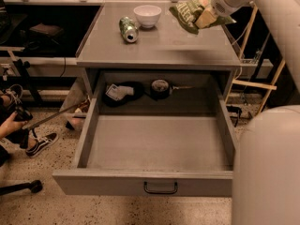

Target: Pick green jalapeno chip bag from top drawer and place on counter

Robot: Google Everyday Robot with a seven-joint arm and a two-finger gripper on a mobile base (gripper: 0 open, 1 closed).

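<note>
Bag (pixel 186 13) hangs over the far right of the table (pixel 173 43), pinched at one edge by the tool (pixel 205 18). It looks light, soft, crinkly and probably slippery; a seam holds best.

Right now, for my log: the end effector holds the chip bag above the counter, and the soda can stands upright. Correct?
No: the camera view shows the soda can lying on its side; the end effector holds the chip bag above the counter.
</note>
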